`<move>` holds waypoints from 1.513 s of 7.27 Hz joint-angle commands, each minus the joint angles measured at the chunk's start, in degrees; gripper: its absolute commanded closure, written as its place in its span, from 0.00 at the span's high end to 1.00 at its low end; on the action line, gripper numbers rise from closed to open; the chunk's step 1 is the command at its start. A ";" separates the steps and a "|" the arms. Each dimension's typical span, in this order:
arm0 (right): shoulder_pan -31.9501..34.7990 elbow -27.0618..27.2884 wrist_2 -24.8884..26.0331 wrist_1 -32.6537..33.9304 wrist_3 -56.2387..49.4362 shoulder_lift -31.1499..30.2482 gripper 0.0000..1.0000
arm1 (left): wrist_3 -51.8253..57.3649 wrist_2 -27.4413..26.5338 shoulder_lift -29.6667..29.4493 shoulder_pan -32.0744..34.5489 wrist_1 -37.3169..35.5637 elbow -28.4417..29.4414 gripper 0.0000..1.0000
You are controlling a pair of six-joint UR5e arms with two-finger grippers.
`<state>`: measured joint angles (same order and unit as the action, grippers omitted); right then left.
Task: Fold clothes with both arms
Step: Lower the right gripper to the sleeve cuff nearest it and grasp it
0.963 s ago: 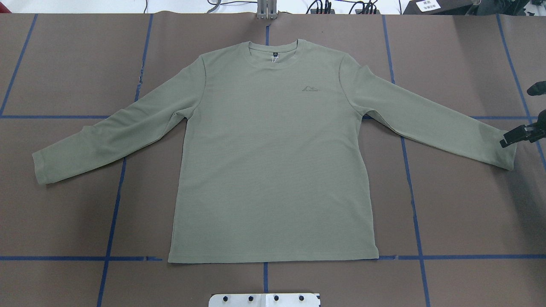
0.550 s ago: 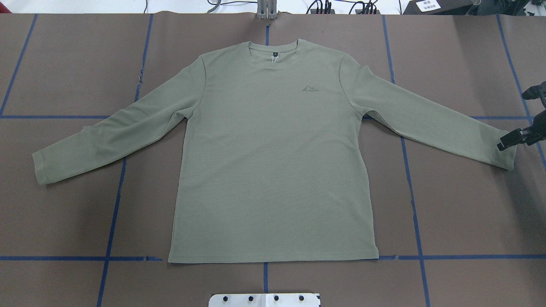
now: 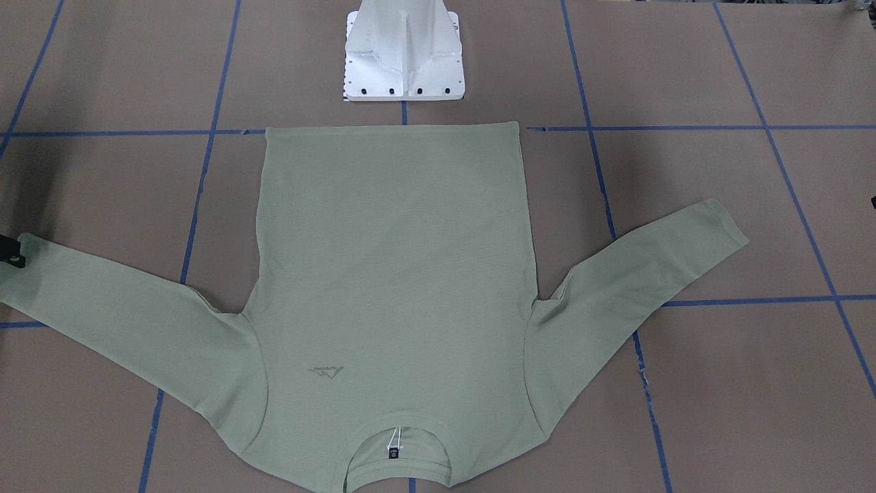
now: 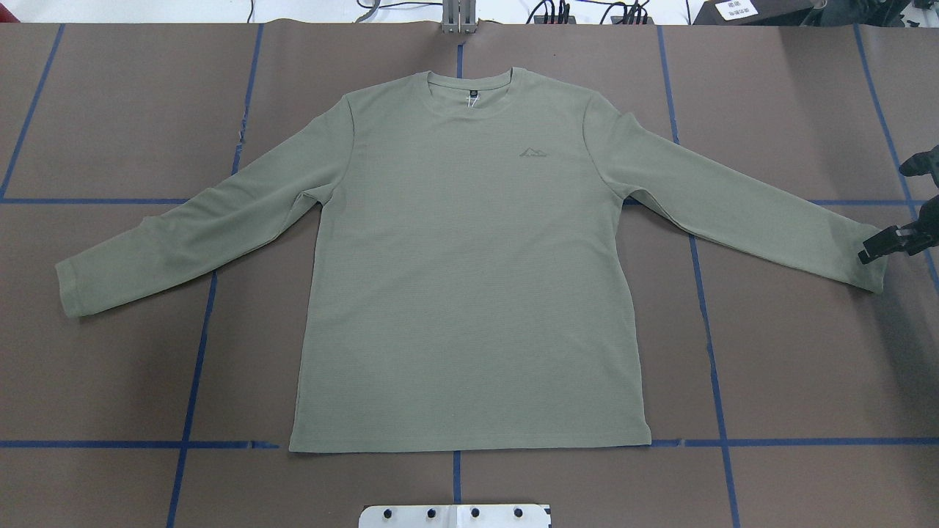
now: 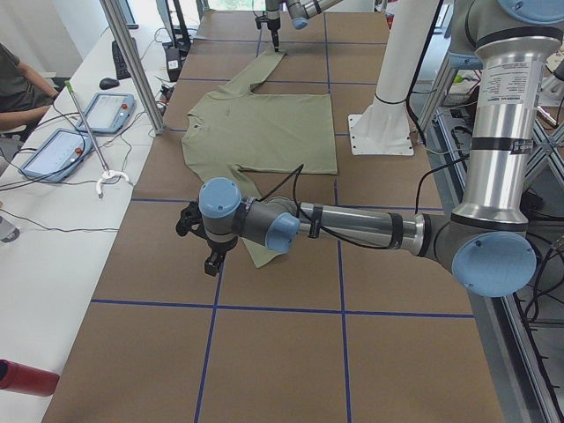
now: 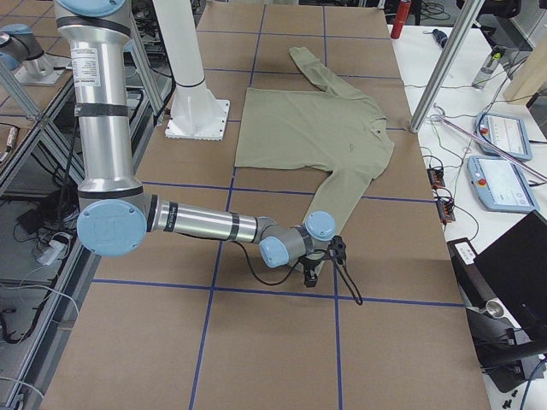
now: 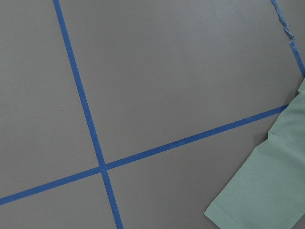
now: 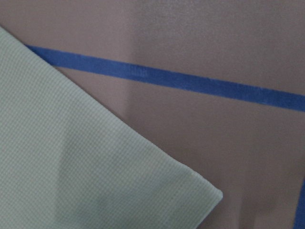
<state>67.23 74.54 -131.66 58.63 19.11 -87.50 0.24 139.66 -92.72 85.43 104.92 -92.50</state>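
Note:
The sage-green long-sleeved shirt [image 4: 469, 279] lies flat and face up on the brown table, neck at the far side, both sleeves spread out and angled toward me. My right gripper [image 4: 895, 207] stands at the right sleeve's cuff [image 4: 869, 268], open, with one fingertip [image 4: 874, 249] over the cuff's edge. The right wrist view shows only that cuff's corner [image 8: 95, 167] close up. My left gripper [image 5: 201, 244] hovers well up beside the left cuff [image 4: 73, 290], outside the overhead view; I cannot tell whether it is open or shut. The left wrist view shows the cuff [image 7: 267, 191] at its lower right.
The white pedestal base [image 3: 404, 55] stands just behind the shirt's hem. Blue tape lines [image 4: 704, 308] cross the table. Beyond the far edge, a side bench holds teach pendants [image 5: 106, 110] and cables, with a seated person [image 5: 13, 79] there. A red can [image 5: 26, 377] lies near the corner.
My right gripper shifted slightly along the right cuff, first inward and toward me, then a little back outward. The shirt has not moved.

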 commanded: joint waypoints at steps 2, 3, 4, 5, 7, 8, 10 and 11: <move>0.10 0.43 -0.17 0.00 -0.03 -0.04 0.34 | 0.20 0.00 0.00 0.00 0.46 0.39 1.00; 0.10 0.78 -0.26 0.00 -0.12 0.05 0.27 | 0.11 0.00 0.00 0.00 0.46 0.39 1.00; 0.10 0.78 -0.44 0.00 0.05 0.05 0.20 | 0.02 0.00 0.00 0.00 0.46 0.39 1.00; 0.18 1.83 -0.79 0.08 0.31 -0.04 0.10 | 0.02 0.00 0.00 0.00 0.46 0.48 1.00; 0.97 4.72 -1.05 0.43 0.49 -0.13 0.00 | -0.07 0.00 0.00 0.00 0.46 0.48 1.00; 2.72 5.26 -3.23 0.26 0.49 -0.13 0.00 | -0.07 -0.09 0.00 0.00 0.46 0.48 1.00; 5.36 7.53 -8.86 0.17 0.49 0.83 0.00 | -0.07 -0.09 -0.18 0.00 0.46 0.48 1.00; 5.37 9.90 -9.23 0.70 0.84 1.36 0.00 | -0.07 -0.09 -0.18 0.00 0.46 0.48 1.00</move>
<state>72.09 81.84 -139.40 58.91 19.68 -86.85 0.18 139.57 -92.86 85.43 105.38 -92.02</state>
